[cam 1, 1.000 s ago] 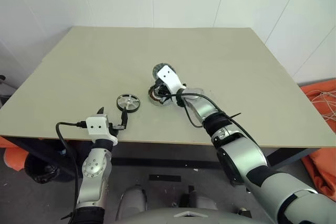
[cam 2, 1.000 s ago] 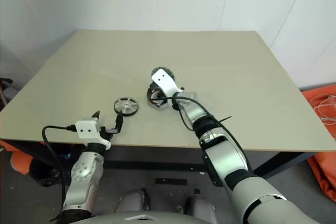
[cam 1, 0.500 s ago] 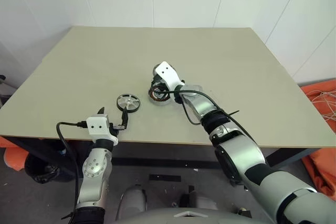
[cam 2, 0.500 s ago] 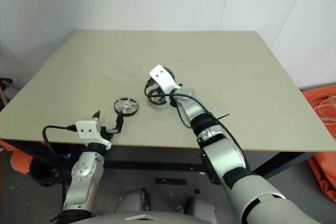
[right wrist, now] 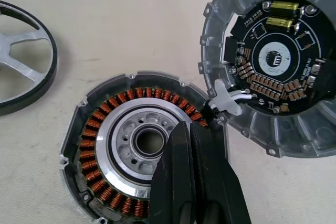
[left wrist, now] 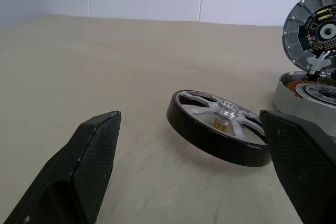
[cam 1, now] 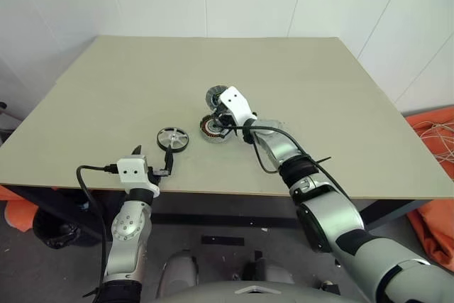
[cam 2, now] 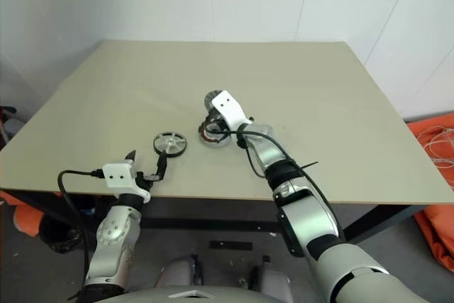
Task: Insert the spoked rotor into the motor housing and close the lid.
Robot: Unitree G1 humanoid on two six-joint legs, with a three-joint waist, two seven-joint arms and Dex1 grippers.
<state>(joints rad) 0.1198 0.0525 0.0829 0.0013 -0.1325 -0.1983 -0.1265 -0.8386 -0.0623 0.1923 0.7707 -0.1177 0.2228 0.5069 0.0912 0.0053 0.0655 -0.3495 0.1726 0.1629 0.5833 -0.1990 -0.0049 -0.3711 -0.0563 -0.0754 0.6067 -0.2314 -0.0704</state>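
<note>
On the tan table point(cam 1: 298, 90), seen from the head cameras, the rotor point(cam 1: 173, 138) lies near the front edge, left of centre. Just to its right sits the motor housing point(cam 1: 214, 129), with its lid point(cam 1: 215, 95) swung open on the far side and still joined at the edge. The right gripper point(cam 1: 221, 120) reaches in over the housing, its white wrist block above the housing's right part. The left gripper point(cam 1: 152, 154) hangs at the table's near edge, just in front of the rotor and apart from it, fingers spread wide and empty.

From the left wrist, the two black fingers point(left wrist: 79, 171) stand far apart with the rotor point(left wrist: 218, 129) between and beyond them; its left side appears slightly raised off the table. The housing point(left wrist: 304, 90) and upright lid point(left wrist: 315, 24) show behind it.

From the right wrist, the fingers point(right wrist: 181, 182) are pressed together, holding nothing, their tips over the housing's point(right wrist: 142, 150) silver centre ring inside the copper windings. The lid point(right wrist: 278, 61) shows its circuit board face, and part of the rotor point(right wrist: 23, 56) lies at the frame's edge.
</note>
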